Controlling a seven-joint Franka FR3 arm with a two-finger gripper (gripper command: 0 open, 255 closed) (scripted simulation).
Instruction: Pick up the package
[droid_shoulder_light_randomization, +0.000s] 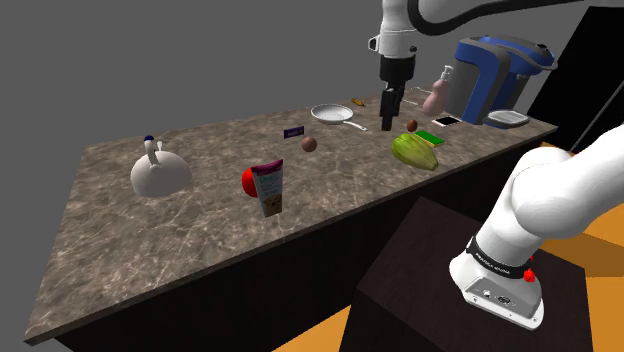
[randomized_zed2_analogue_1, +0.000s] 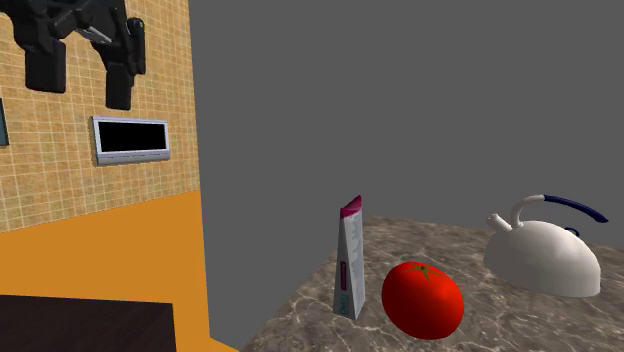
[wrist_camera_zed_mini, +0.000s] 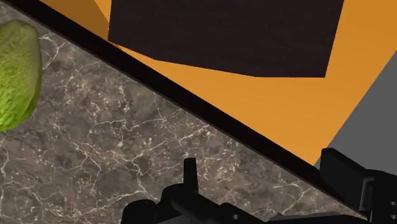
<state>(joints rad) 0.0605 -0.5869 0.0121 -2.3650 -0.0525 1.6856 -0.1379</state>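
Observation:
The package (droid_shoulder_light_randomization: 268, 187) is a small upright pouch, white with a pink top, standing near the front edge of the marble counter (droid_shoulder_light_randomization: 140, 250). A red tomato (droid_shoulder_light_randomization: 248, 181) sits right beside it. In the second exterior view the package (randomized_zed2_analogue_1: 349, 260) stands at the counter's corner with the tomato (randomized_zed2_analogue_1: 422, 298) next to it. My gripper (droid_shoulder_light_randomization: 386, 124) hangs over the counter far toward the shoulder view's right of the package, near a green leafy vegetable (droid_shoulder_light_randomization: 416, 150). The gripper (randomized_zed2_analogue_1: 82, 85) is open and holds nothing. In the wrist view its fingers (wrist_camera_zed_mini: 189, 170) stand apart over the counter edge.
A white kettle (droid_shoulder_light_randomization: 160, 172) stands toward the shoulder view's left. A pan (droid_shoulder_light_randomization: 334, 114), a brown ball (droid_shoulder_light_randomization: 309, 144), a small purple item (droid_shoulder_light_randomization: 294, 131), a phone (droid_shoulder_light_randomization: 446, 120), a pink bottle (droid_shoulder_light_randomization: 436, 95) and a blue machine (droid_shoulder_light_randomization: 490, 75) crowd the far end. The dark stand (droid_shoulder_light_randomization: 440, 270) is below.

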